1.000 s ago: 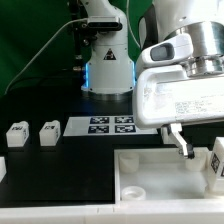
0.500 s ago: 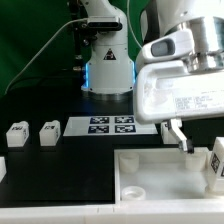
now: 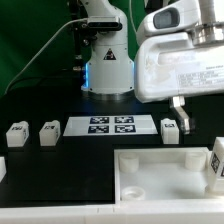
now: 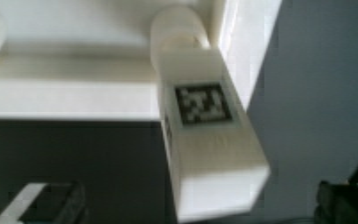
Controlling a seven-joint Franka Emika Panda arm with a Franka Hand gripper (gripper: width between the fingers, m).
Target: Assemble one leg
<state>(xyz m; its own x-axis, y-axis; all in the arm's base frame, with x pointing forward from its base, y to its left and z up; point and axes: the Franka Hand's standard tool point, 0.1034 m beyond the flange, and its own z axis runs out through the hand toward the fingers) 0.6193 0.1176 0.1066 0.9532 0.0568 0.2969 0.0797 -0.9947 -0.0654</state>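
In the exterior view, starting from its left, two legs stand side by side on the black table: the first leg (image 3: 16, 133) and the second leg (image 3: 49, 132). Each is a small white block with a black-and-white square tag on its front face.

At their 3 o'clock lies the marker board (image 3: 110, 125), flat, with four printed tags. The arm's base (image 3: 107, 70) rises at the board's 12 o'clock. At the board's 4 o'clock spreads the large white tray-like piece (image 3: 160, 172), with round holes near several corners.

Just beside the board's end, at its 3 o'clock and not touching it, stands the third leg (image 3: 169, 128), the same kind of white block with its tag facing the camera. The fourth leg (image 3: 216, 160) shows at the exterior view's right edge, over the tray-like piece and partly cut off by the frame. It looks taller than the others and has a tag on its face.

The gripper (image 3: 182, 122) hangs at about 1 o'clock of the third leg. Only one dark finger shows there, its tip close beside that leg, and contact cannot be judged from this angle.

In the wrist view, the near leg (image 4: 199, 103) is a long white bar with a blurred square tag. It runs between the two dark fingers (image 4: 30, 203). The jaws are spread wide, with a gap on either side of it, and grasp nothing. Which of the four legs this is cannot be told.
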